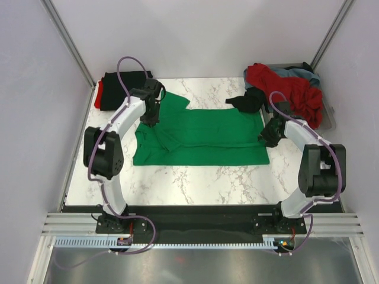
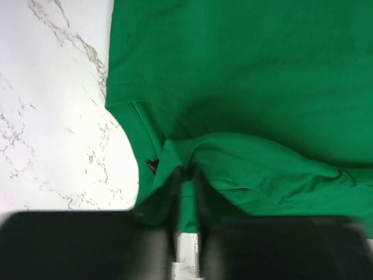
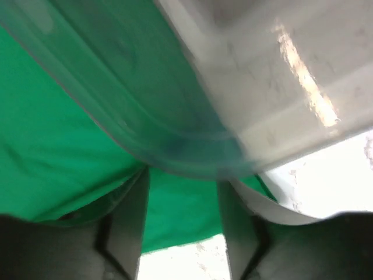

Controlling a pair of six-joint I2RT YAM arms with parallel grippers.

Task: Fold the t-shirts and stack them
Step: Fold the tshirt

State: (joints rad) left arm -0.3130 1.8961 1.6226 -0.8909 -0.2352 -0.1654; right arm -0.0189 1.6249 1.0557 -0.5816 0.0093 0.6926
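Status check for you: the green t-shirt (image 1: 219, 139) is spread across the middle of the desk (image 1: 195, 177), long side running left to right. Its left part is bunched into a diagonal fold.

Your left end effector (image 1: 153, 121) is above the far-left bit of that shirt. On the left wrist cam the fingers (image 2: 175, 195) are nearly together, just a thin slit between them. A ridge of green cloth lies below the tips. Honestly, you can't tell from here whether it's pinching the cloth, resting against it or not touching it at all. There's a small dark label (image 2: 151, 166) just left of the tips, and bare marble past the shirt's edge.

Your right end effector (image 1: 267, 137) sits low at the shirt's right edge, about midway along it. That wrist cam shows the fingers (image 3: 131, 216) standing apart, released, nothing clamped. Green cloth and a strip of bare desk show in the gap. The rim of the clear tray (image 3: 280, 87) looms right above them, blurry and close.

Rest of the laundry:
- A folded black t-shirt (image 1: 124, 87) lies in the far-left corner of the desk, with a folded red t-shirt (image 1: 98, 94) peeking out at its left side.
- Over at the far right, a red t-shirt (image 1: 293, 89) and a grey-blue t-shirt (image 1: 296, 72) are heaped in the tray.
- A black t-shirt (image 1: 249, 102) spills out of that heap toward the green one's far-right corner.
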